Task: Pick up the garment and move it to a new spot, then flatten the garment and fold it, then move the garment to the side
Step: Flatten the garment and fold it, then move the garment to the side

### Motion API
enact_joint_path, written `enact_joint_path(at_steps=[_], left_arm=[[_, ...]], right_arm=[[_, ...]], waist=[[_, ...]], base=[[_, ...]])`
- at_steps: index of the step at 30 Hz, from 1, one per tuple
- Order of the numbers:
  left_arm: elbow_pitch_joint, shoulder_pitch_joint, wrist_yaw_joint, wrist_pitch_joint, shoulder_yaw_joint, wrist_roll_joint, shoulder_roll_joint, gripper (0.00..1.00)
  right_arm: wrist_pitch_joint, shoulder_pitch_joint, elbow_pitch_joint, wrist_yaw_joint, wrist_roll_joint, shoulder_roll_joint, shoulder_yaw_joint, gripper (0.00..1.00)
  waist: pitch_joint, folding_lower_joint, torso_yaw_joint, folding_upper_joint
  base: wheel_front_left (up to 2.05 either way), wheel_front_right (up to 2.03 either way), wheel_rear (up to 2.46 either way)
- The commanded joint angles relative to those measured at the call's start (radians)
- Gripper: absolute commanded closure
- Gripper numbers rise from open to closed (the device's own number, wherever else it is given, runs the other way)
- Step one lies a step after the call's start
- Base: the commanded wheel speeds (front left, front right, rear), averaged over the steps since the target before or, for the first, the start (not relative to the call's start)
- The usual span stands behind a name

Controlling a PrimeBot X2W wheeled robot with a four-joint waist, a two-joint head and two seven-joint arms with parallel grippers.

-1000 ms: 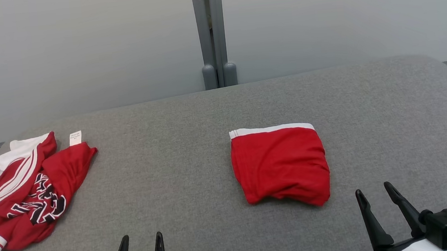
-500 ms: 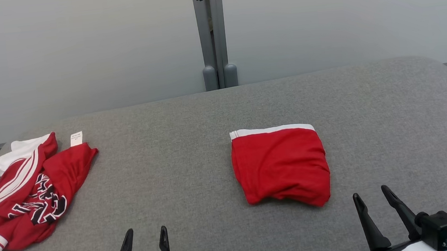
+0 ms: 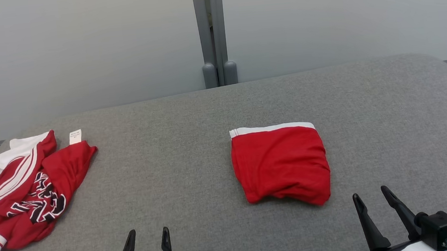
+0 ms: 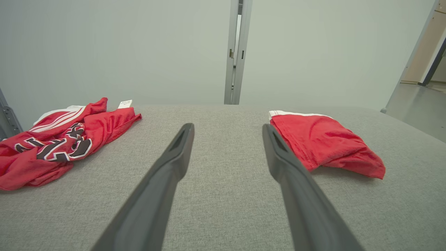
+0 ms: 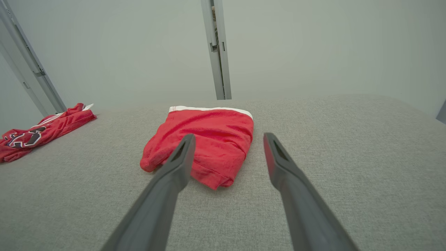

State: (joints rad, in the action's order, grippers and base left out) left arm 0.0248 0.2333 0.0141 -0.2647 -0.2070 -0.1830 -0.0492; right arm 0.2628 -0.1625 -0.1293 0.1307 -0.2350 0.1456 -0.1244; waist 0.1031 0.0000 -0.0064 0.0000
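Grey fabric table (image 3: pixel 370 119) against pale wall (image 3: pixel 77 53) bears folded red garment (image 3: pixel 280 165).

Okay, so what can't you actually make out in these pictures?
Jersey, head view: white sleeve cut off by the left edge; crumpling breaks up the black lettering, so it is unreadable.
White tag beside it, head view: print too small.
Folded red garment: lower layers hidden under its top layer; in the left wrist view a dark finger covers part of its left edge.
Right gripper, head view: body cut off by the bottom edge.
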Motion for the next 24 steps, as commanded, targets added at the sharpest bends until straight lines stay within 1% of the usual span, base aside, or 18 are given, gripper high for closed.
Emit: enact_joint_path(at_steps=[1,24], left_arm=[[0.006,-0.005,-0.002,0.001,0.0,-0.007,-0.003,0.0],[0.038,-0.017,-0.007,0.001,-0.014,-0.021,-0.003,0.0]], right_arm=[[0.003,0.008,-0.002,0.0,0.006,0.0,0.001,0.0],[0.003,0.004,-0.005,0.0,-0.001,0.015,-0.012,0.0]], waist=[[-0.001,0.0,-0.001,0.0],[-0.019,0.0,-0.021,0.0]], base=[[0.0,0.0,0.0],[0.0,0.0,0.0]])
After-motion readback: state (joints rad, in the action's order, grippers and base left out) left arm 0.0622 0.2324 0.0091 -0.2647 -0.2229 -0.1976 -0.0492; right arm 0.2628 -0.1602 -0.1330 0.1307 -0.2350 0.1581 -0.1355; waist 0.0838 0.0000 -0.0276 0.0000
